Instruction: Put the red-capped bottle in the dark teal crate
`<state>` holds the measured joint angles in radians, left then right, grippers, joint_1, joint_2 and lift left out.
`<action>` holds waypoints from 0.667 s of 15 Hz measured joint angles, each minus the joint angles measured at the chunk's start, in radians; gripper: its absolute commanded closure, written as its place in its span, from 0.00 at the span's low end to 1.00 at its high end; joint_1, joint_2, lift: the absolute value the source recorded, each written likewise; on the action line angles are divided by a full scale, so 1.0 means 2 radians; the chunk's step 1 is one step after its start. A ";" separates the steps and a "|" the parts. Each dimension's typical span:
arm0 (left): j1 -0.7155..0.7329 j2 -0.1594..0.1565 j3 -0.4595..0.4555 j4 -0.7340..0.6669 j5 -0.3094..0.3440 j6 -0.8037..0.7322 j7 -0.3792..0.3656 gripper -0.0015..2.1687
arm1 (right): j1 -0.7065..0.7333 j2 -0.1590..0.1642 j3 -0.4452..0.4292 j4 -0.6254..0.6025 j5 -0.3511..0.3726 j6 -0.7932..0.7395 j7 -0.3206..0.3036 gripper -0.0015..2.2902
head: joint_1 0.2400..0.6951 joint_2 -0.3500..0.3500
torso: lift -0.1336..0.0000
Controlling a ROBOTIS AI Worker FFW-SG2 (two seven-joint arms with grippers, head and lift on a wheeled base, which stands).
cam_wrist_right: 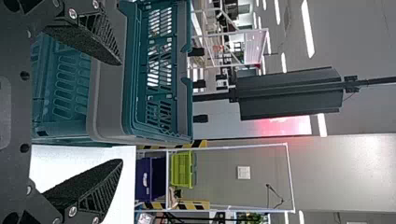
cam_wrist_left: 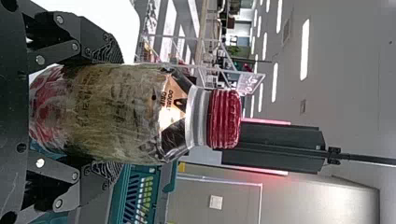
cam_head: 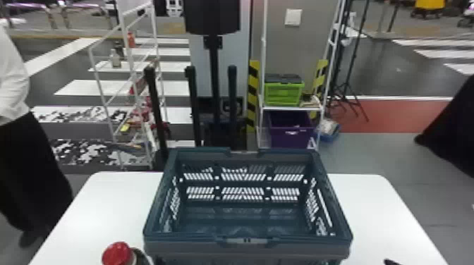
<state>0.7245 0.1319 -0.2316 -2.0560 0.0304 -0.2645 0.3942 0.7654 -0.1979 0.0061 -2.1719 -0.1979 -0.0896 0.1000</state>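
We have the red-capped bottle (cam_wrist_left: 140, 112), a stout clear one with a ribbed red cap (cam_wrist_left: 224, 119) and olive-brown showing through its sides, clamped between the fingers of our left hand (cam_wrist_left: 116, 112). It stands upright just beside the near left corner of the dark teal slatted plastic crate (cam_head: 190, 238), outside its walls; whether its base clears the white counter (cam_head: 374, 204) we cannot tell. Our right hand (cam_wrist_right: 120, 112) waits with its fingers spread, empty, near the crate's near right corner.

We judge the grasp as made and the carry as the step in hand. The next move calls for raising the bottle until its base tops the rim, then taking it forward and to our right, over the opening. Too low a path could knock the base against the near wall. Once inside, we should lower it to the crate floor before letting go.
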 measured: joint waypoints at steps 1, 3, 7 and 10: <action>0.000 0.000 0.000 -0.001 0.000 0.000 0.000 0.96 | 0.000 0.000 0.000 0.000 0.000 0.000 0.000 0.06 | 0.57 0.50 | 1.00; 0.001 0.000 0.000 -0.002 0.000 0.000 0.000 0.96 | 0.000 0.000 0.000 0.000 0.000 0.000 0.000 0.06 | 0.57 0.50 | 1.00; 0.001 0.000 0.000 -0.003 -0.001 0.000 0.000 0.96 | 0.000 0.000 0.000 0.000 0.000 0.000 0.000 0.06 | 0.57 0.50 | 1.00; 0.002 0.000 0.000 -0.004 -0.001 0.000 0.000 0.96 | 0.001 0.000 0.000 0.000 0.000 0.000 0.000 0.06 | 0.57 0.50 | 1.00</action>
<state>0.7284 0.1319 -0.2316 -2.0633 0.0291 -0.2645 0.3942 0.7665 -0.1979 0.0064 -2.1721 -0.1988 -0.0905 0.0996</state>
